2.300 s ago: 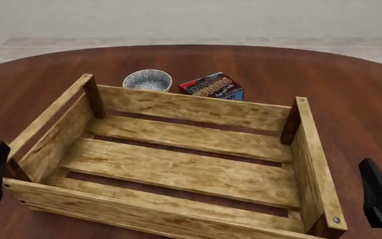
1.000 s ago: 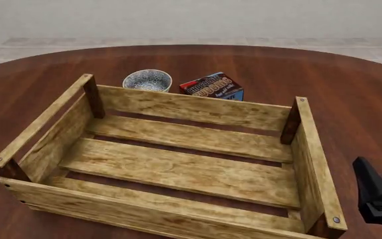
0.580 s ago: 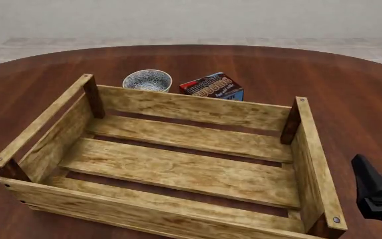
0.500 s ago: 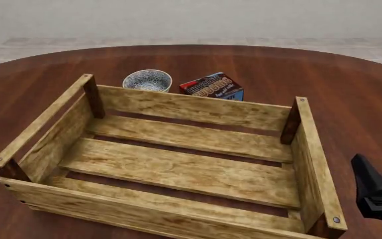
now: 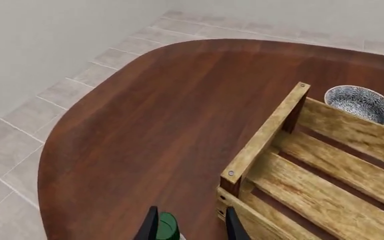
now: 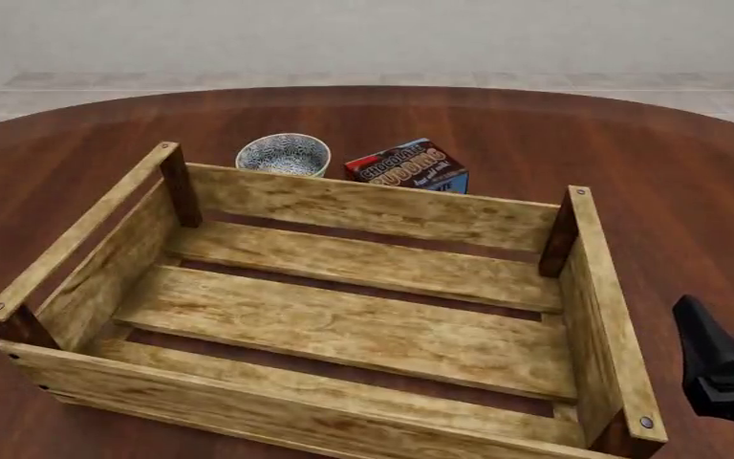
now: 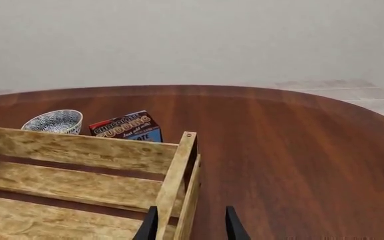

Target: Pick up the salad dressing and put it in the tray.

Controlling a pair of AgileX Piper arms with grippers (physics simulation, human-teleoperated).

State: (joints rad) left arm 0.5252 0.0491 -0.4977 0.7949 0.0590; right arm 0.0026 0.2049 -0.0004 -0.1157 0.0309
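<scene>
Only the salad dressing's dark-green cap (image 5: 168, 227) shows, at the edge of the left wrist view, standing on the table outside the tray's near-left corner. My left gripper (image 5: 190, 229) is open, with the cap between its fingers, close to one finger. The tray (image 6: 367, 206) is a large light-wood crate with nothing in it; its left wall (image 5: 262, 135) lies beside the bottle. My right gripper (image 6: 729, 325) is open, low beside the tray's right wall (image 7: 178, 165). The left gripper is out of the front view.
A patterned blue-white bowl (image 6: 283, 154) and a dark chocolate pudding box (image 6: 408, 166) stand just behind the tray's far wall. The round dark-wood table's left edge (image 5: 45, 165) curves near the bottle, with tiled floor beyond.
The left gripper, at the front view's left edge 2.3 s ago, has left that view. The right gripper has crept slightly up and left. The tray, bowl and box have not moved.
</scene>
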